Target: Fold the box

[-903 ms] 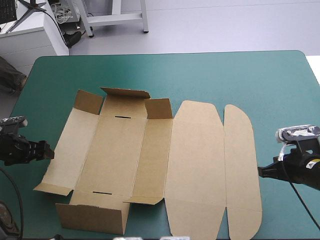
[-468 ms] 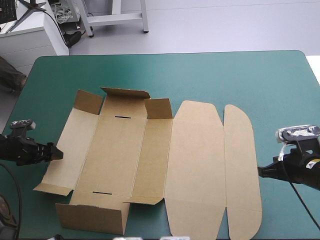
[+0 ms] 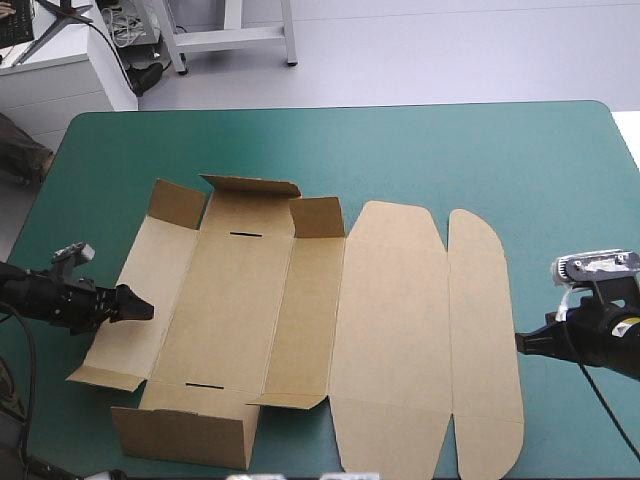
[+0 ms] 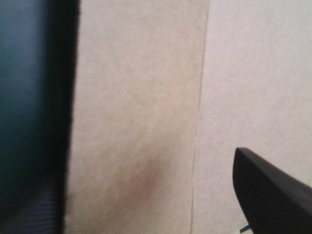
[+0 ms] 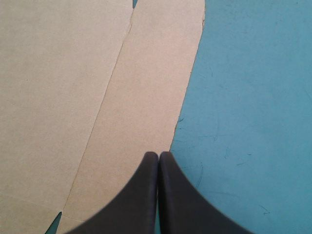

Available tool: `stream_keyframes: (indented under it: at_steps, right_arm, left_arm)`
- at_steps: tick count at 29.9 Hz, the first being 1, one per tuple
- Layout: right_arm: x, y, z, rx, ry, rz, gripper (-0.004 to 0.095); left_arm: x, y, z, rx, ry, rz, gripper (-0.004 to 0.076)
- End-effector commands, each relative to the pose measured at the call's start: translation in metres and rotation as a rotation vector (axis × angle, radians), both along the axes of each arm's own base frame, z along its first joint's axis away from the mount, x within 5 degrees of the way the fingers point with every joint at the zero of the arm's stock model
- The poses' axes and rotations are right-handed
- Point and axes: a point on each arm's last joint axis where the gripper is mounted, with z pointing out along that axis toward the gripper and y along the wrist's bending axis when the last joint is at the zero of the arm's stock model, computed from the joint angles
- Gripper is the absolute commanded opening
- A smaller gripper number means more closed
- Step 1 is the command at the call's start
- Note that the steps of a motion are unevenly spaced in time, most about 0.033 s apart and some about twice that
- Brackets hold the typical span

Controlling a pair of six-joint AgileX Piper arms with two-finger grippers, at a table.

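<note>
The brown box [image 3: 300,310] lies as a cut sheet on the teal-green cover. Its near end wall [image 3: 185,435] stands raised, and small flaps at the far end [image 3: 250,187] are tilted up. The rounded lid panels [image 3: 480,320] lie flat at the right. My left gripper [image 3: 138,308] reaches over the outer edge of the left side panel [image 3: 135,300]. In the left wrist view that gripper [image 4: 146,175] is open, and the brown board [image 4: 141,97] fills the space ahead of it. My right gripper [image 3: 520,342] is shut, and its tips [image 5: 158,155] rest at the lid flap's outer edge [image 5: 146,97].
The teal-green cover [image 3: 480,150] runs from the box to the far and right table edges. The table's left edge [image 3: 30,215] is close behind my left arm. The box's near end reaches almost to the front edge.
My left gripper has moved right, from beside the box onto the left side panel's edge. The right gripper and the box have not moved.
</note>
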Motion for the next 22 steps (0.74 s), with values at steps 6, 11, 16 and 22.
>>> stream_keyframes:
  at_steps: [6, 11, 16, 22]
  right_arm:
    - [0.003, 0.0, 0.01, 0.002, -0.075, -0.003, -0.0019]
    - [0.003, 0.0, 0.01, 0.002, -0.075, -0.003, -0.0019]
    - [0.003, 0.0, 0.01, 0.006, -0.075, -0.003, -0.0019]
    - [0.003, 0.0, 0.01, 0.006, -0.075, -0.003, -0.0019]
  left_arm:
    - [0.004, -0.042, 0.013, -0.023, 0.021, -0.213, 0.0598]
    - [0.009, -0.04, 0.019, -0.008, 0.018, -0.196, 0.0571]
    - [0.011, -0.039, 0.022, -0.003, 0.01, -0.19, 0.0409]
    - [0.009, -0.037, 0.02, 0.028, 0.032, -0.202, -0.0008]
